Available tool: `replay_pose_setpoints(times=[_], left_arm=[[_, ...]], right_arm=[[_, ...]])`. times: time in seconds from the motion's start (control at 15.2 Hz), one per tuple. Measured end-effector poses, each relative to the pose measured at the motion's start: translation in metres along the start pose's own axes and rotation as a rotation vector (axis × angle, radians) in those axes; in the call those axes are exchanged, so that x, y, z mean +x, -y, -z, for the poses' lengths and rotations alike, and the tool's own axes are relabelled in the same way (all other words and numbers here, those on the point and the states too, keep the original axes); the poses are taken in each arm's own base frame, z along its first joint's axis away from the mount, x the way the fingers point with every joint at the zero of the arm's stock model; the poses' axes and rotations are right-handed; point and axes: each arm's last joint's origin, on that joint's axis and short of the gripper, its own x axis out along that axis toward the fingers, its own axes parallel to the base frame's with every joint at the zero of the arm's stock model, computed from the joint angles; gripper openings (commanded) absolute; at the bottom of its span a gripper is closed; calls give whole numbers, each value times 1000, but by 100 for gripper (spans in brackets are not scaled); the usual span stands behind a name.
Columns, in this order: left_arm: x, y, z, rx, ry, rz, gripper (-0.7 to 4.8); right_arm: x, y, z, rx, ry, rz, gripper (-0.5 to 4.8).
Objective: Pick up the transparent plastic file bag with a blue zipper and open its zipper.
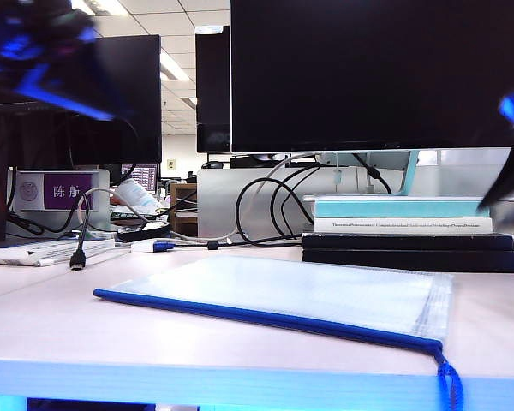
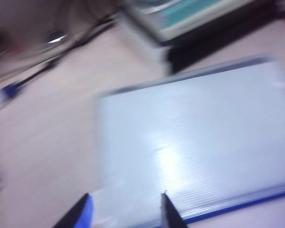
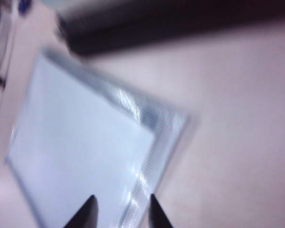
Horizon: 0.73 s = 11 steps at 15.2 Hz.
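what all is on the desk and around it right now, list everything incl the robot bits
file bag: 1, see-through whitish, flat on the desk near its front edge
zipper: 1, blue, along the bag's front edge, cord pull hanging over the desk edge
books: 1 stack, teal and white on black, behind the bag on the right
monitors: 2 or more, black, at the back
cables: several, black, behind the bag
name plate: 1, purple and white, back left
desk: 1, pale
left gripper: 1, blurred, jaws apart above the bag
right gripper: 1, blurred, jaws apart above the bag's corner
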Motion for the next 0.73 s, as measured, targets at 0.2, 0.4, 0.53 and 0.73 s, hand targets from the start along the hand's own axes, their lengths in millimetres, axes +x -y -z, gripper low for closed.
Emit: replay_pose_setpoints(times=[0.2,0.4,0.53,0.73], left_arm=[[15,21,-8,15,61,65,192],[21,25,-7,6,59,66,192],[21,25,-8,4,66,63,192],[21,25,-8,3,63,63,192]], right_arm=[[26,17,5,47,-78,-8,149],[36,16,2,1,-50,39,150],[44,10,-4,-38,-16,67,150],[68,6,-15,-44,-60,103,150]])
